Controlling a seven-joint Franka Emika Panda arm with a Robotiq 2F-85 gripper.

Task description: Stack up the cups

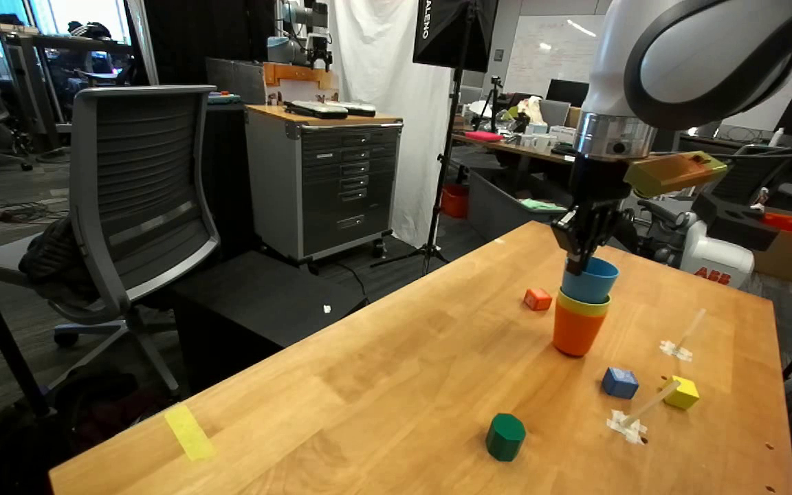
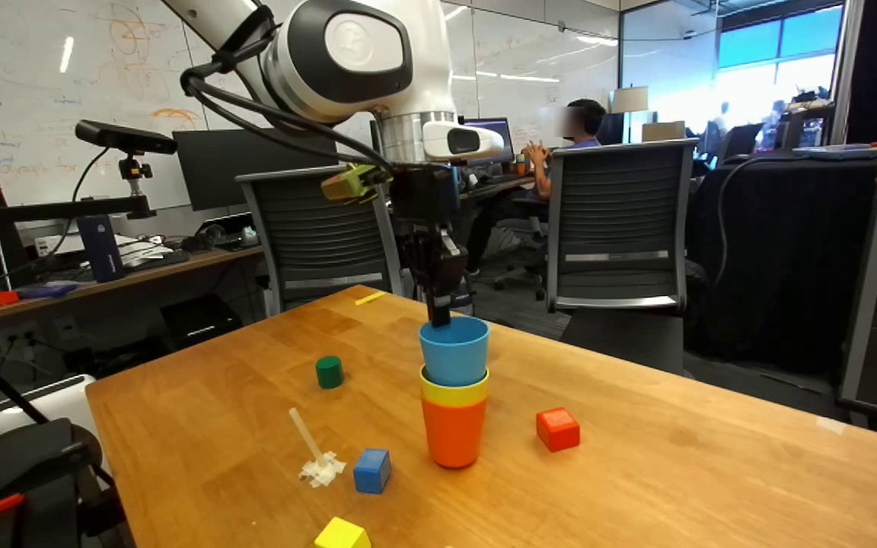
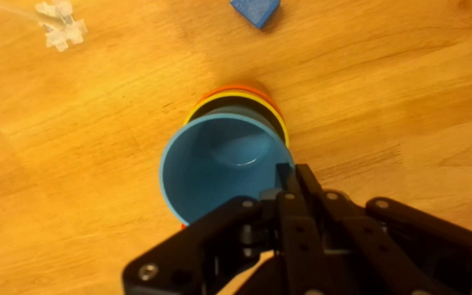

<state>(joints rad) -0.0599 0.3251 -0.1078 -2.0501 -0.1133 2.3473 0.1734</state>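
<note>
In an exterior view a white robot (image 1: 718, 256) is marked "ABB" in red and a black softbox (image 1: 445, 42), cropped by the top edge, reads "ALENO", while the handwriting on a whiteboard (image 2: 73, 114) is largely too faint to make out. Cut off below in an exterior view is a yellow block (image 2: 342, 534); hidden is the bottom of the blue cup (image 2: 454, 356), sunk inside the yellow cup (image 2: 454, 394), itself mostly concealed within the orange cup (image 2: 454, 435) on the worktop (image 2: 674, 479). The tool (image 3: 294, 169) pinches the blue cup's rim from above, one fingertip inside, one outside.
</note>
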